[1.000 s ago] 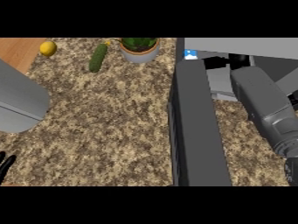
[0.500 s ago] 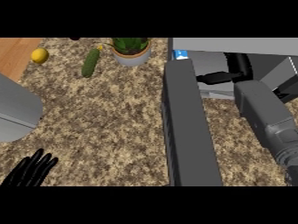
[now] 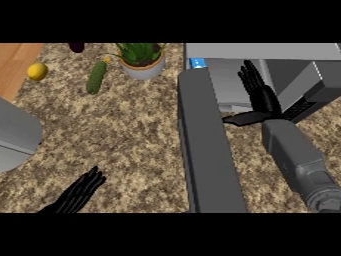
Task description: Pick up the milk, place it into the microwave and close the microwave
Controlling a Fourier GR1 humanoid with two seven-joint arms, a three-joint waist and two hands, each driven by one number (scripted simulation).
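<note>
The grey microwave (image 3: 276, 52) stands at the upper right with its dark door (image 3: 206, 145) swung open toward me. My right hand (image 3: 260, 97) is open, its fingers straight and pointing into the microwave's opening, its thumb out toward the door. A small blue and white thing (image 3: 197, 63) shows at the opening's left front corner; I cannot tell if it is the milk. My left hand (image 3: 77, 192) rests open over the counter at the lower left, holding nothing.
A potted plant (image 3: 142, 60), a green cucumber (image 3: 96, 77), a lemon (image 3: 37, 71) and a dark purple thing (image 3: 77, 47) lie along the counter's far edge. A large grey object (image 3: 3, 132) stands at the left. Speckled counter (image 3: 121, 130) lies between it and the door.
My right arm has drawn back toward me, so the open hand now shows in front of the microwave's opening. The left hand has come further into view, up and to the right.
</note>
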